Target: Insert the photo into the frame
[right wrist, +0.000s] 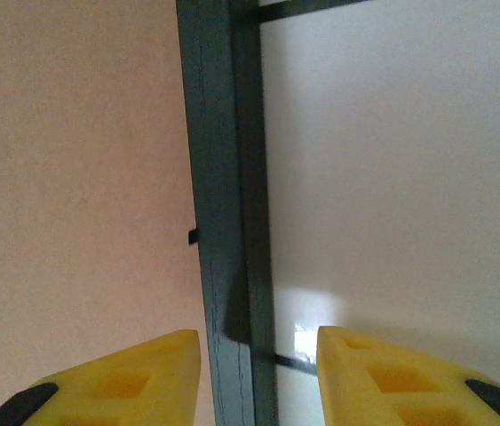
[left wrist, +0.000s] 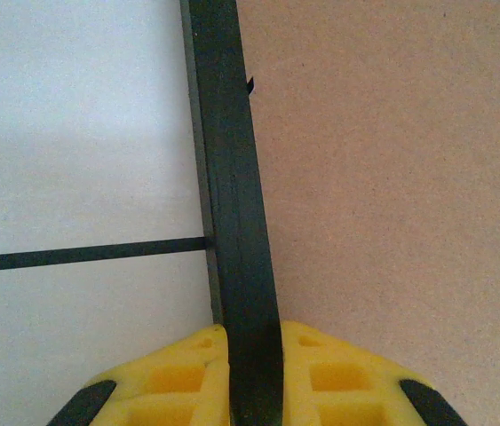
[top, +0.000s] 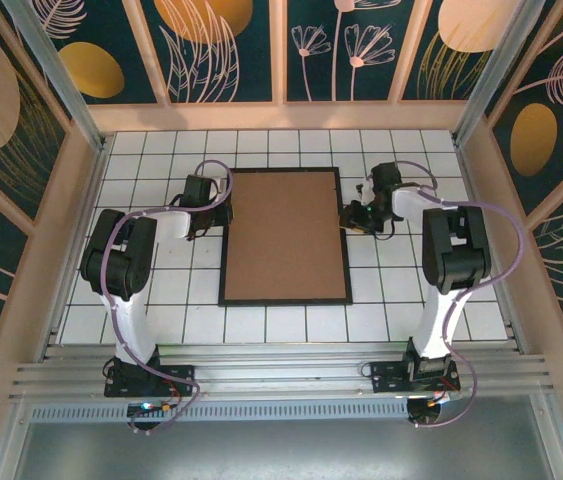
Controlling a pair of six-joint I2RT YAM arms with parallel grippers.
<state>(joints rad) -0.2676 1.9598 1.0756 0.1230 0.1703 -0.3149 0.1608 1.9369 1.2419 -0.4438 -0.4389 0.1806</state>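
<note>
1. Here, one frame (top: 286, 301) with a narrow black rim is lying flat in the middle of the white tiled table (top: 391, 290), its long sides running away from the arm bases.
2. One plain brown backing board (top: 286, 235) is sitting inside the rim, facing up.
3. Two arms are reaching in, one to each long side of the frame.
4. The left gripper (top: 219, 218) is sitting at the left rim, in the far half. In the left wrist view its two yellow fingers (left wrist: 178, 377) are pressing on the black rim (left wrist: 227, 177) from both sides, so this gripper (left wrist: 254, 355) is clamped on the frame.
5. The right gripper (top: 353, 215) is sitting at the right rim. In the right wrist view this gripper (right wrist: 258, 355) is standing astride the rim (right wrist: 223, 177) with its two fingers apart. The board-side finger is just beside the rim, and the table-side finger (right wrist: 383, 382) is standing clear, with white tile showing between.
6. In each wrist view, one small black mark (left wrist: 250, 84) is showing at the board's edge.
</note>
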